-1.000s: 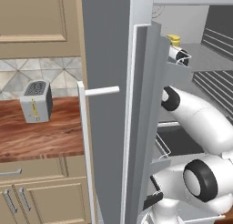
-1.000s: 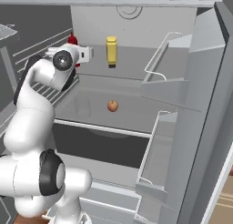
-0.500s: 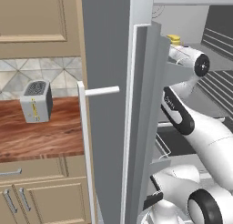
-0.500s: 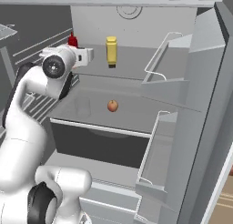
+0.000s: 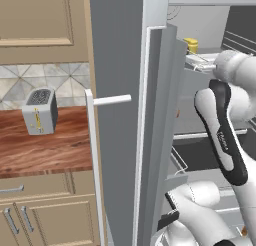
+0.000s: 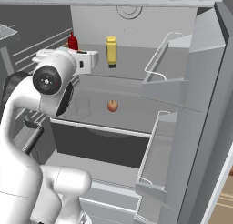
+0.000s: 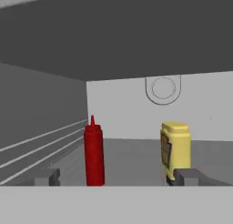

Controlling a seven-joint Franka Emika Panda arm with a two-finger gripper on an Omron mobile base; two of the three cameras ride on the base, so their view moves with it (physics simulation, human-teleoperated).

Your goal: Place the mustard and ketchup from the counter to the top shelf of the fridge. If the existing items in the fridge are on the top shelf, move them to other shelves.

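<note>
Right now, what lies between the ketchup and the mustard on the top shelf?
Nothing: in the hand view, bare grey top shelf separates the ketchup from the mustard.

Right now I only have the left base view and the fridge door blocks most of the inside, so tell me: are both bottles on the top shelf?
Observer: Yes, the ketchup and mustard stand upright and apart on the top shelf.
Operator: Is the end effector holding either?
Observer: No, the end effector is open, short of both bottles.
Operator: Anything else inside?
Observer: A small orange-red fruit sits on the shelf below.
</note>
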